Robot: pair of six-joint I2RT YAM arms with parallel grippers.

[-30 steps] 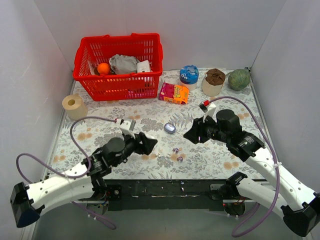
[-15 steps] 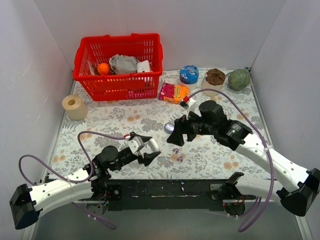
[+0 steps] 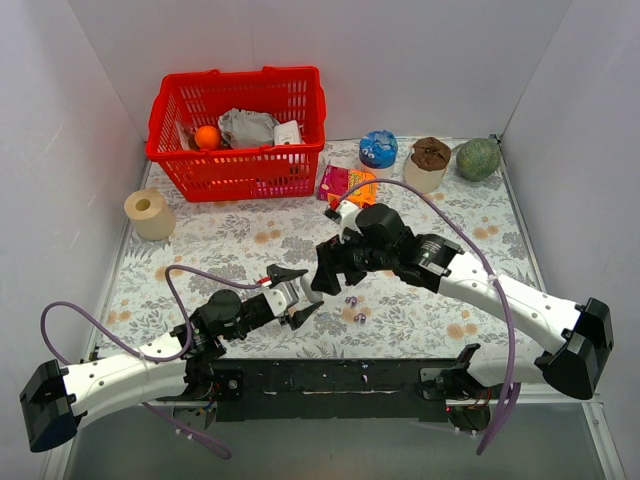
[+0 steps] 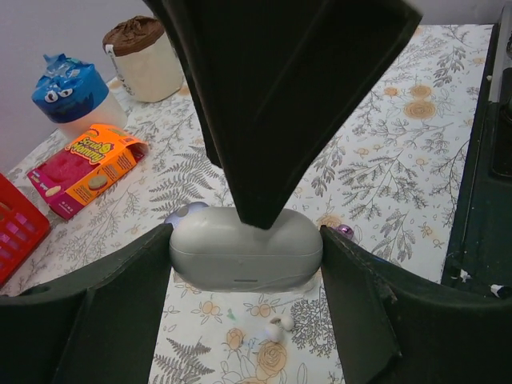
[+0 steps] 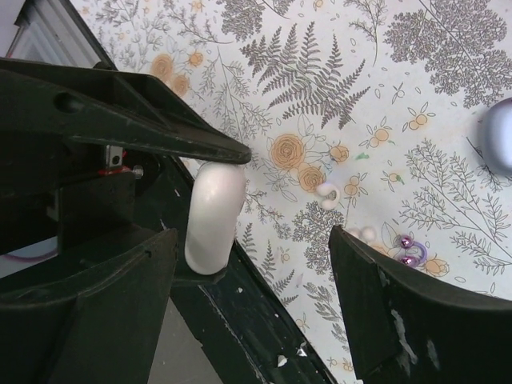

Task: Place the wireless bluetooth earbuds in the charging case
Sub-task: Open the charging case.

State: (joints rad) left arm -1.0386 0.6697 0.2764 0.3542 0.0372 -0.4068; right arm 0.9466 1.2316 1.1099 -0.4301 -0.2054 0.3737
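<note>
Nearest the arm bases, the left gripper is clamped on a white capsule-shaped case, held lengthwise between its two fingers just in front of the lavender object. This is the task's case. Two small white buds lie on the cloth nearer than the lavender object, under the capsule. The purple beads sit loose together, also on the near side of the lavender object and a little to its right, apart from it.

The right gripper hangs with its fingers spread and empty above the near side of the lavender object, one finger close over the capsule. In the top view it covers the lavender object. Only a pale lavender sliver shows in the left wrist view.

To do this step well, I judge the right claw should keep off the left fingers and open the lid of the held white case before going for a white bud. A narrow, gentle pinch matters, since such a small, glossy case could skid.

Beyond the lavender object stand an orange snack box and a red basket.
</note>
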